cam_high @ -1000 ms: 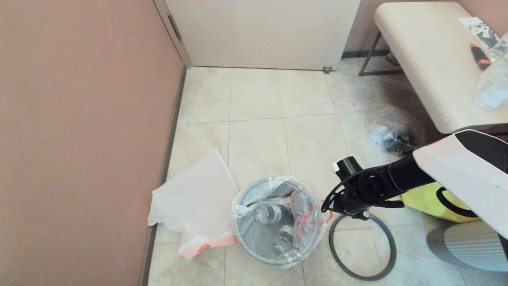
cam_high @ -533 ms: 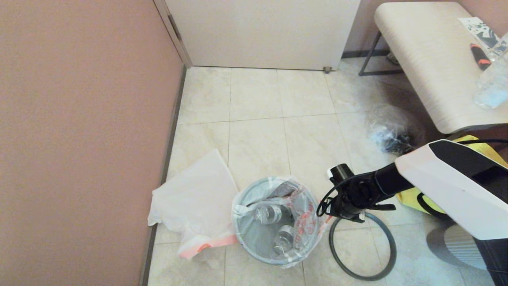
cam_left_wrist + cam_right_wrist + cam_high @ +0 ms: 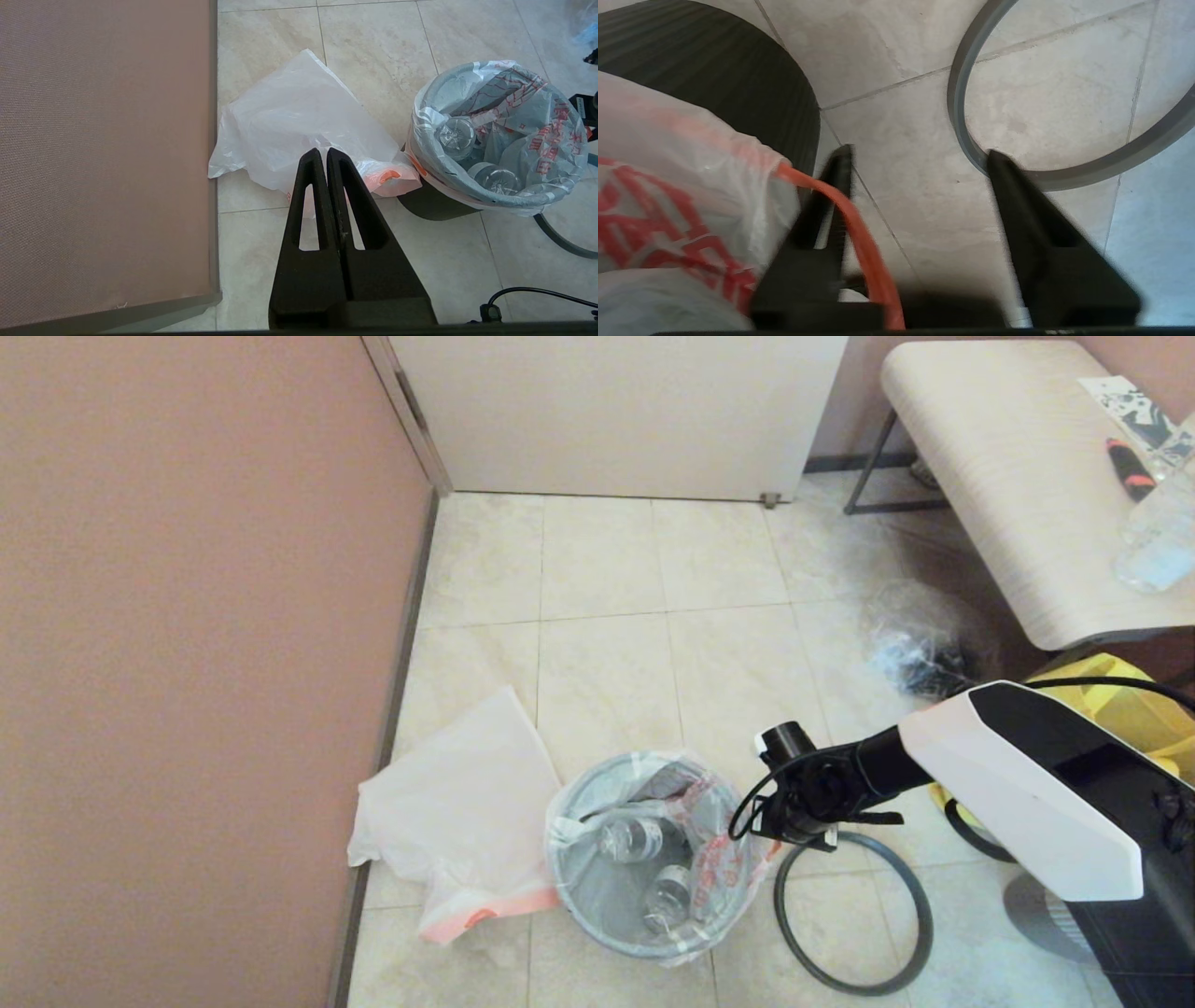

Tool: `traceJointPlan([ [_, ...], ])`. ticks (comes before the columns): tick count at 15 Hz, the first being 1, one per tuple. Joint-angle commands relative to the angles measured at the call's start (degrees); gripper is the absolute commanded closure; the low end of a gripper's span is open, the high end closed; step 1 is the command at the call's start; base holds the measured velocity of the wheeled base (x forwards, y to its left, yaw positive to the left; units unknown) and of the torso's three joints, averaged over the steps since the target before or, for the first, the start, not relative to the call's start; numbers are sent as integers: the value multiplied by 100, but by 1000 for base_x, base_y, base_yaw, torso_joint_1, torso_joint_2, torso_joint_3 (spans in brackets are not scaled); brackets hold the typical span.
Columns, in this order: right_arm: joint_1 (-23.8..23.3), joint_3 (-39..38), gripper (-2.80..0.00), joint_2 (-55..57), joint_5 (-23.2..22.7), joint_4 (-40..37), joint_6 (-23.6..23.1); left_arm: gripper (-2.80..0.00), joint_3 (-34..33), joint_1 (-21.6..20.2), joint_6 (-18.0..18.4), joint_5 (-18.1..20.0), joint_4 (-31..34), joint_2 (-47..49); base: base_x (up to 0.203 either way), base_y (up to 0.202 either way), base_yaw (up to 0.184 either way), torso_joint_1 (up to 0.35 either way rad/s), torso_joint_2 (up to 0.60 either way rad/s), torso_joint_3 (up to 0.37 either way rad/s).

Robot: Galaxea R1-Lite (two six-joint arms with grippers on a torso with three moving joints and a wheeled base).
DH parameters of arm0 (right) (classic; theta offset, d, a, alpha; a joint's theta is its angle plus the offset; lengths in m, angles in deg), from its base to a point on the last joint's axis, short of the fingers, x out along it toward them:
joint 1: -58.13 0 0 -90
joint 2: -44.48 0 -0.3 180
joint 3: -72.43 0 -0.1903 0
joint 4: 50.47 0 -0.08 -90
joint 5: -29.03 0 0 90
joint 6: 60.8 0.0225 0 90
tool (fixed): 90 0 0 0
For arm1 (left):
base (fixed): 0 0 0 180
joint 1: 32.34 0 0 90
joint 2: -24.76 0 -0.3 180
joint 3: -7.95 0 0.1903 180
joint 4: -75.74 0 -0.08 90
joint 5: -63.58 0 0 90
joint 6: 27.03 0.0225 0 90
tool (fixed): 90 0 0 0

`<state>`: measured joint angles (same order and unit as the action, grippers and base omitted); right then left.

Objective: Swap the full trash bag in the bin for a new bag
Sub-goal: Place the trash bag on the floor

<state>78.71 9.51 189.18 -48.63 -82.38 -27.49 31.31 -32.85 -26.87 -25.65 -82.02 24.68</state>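
Observation:
The bin [image 3: 607, 933] stands on the floor tiles with the full trash bag [image 3: 709, 859] in it, clear bottles showing inside. Its grey hoop [image 3: 854, 985] lies flat on the floor to the right. My right gripper [image 3: 775, 826] hangs at the bag's right edge. In the right wrist view it [image 3: 920, 156] is open, and the bag's orange-red handle [image 3: 859, 233] runs between the fingers, close to one of them. The new bag [image 3: 462, 812] lies limp left of the bin. My left gripper [image 3: 322, 151] is shut and empty, held above the new bag [image 3: 299, 112].
A pink wall [image 3: 187, 663] runs close along the left. A yellow tote [image 3: 1120, 709] and a clear bag with dark contents [image 3: 920, 658] lie at the right, below a bench [image 3: 1008, 476]. A white door [image 3: 616, 411] closes the back.
My right arm has lowered its gripper a little at the full bag's right edge. Bin, bags and hoop have not moved.

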Motion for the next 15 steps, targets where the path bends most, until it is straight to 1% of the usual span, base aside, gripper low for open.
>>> traceJointPlan([
  [1,-1,7,0,-3,4,-58,17,0,-44,-2,1,2,-3,7,0,0,0,0,0,0],
  [4,1,125,0,-135,-16,-386,-10,0,-44,-2,1,2,-2,7,0,0,0,0,0,0],
  [7,90,121,0,-387,-56,-1082,37,0,-44,-2,1,2,-1,7,0,0,0,0,0,0],
  [8,88,115,0,-497,-150,-1320,118,0,-44,-2,1,2,-1,7,0,0,0,0,0,0],
  [9,83,108,0,-637,-344,-1460,251,0,-44,-2,10,2,-1,7,0,0,0,0,0,0],
  [10,75,64,0,-796,-645,-1582,376,0,-35,25,11,11,25,7,0,0,0,0,0,0],
  [12,70,-112,0,-1032,-1490,-1735,653,0,-44,34,10,11,-1,7,0,0,0,0,0,0],
  [13,69,-209,0,-1090,-1835,-1745,799,0,-44,34,10,11,-1,7,0,0,0,0,0,0],
  [15,69,-239,0,-1121,-2210,-1740,918,0,-44,34,10,11,-1,7,0,0,0,0,0,0],
])
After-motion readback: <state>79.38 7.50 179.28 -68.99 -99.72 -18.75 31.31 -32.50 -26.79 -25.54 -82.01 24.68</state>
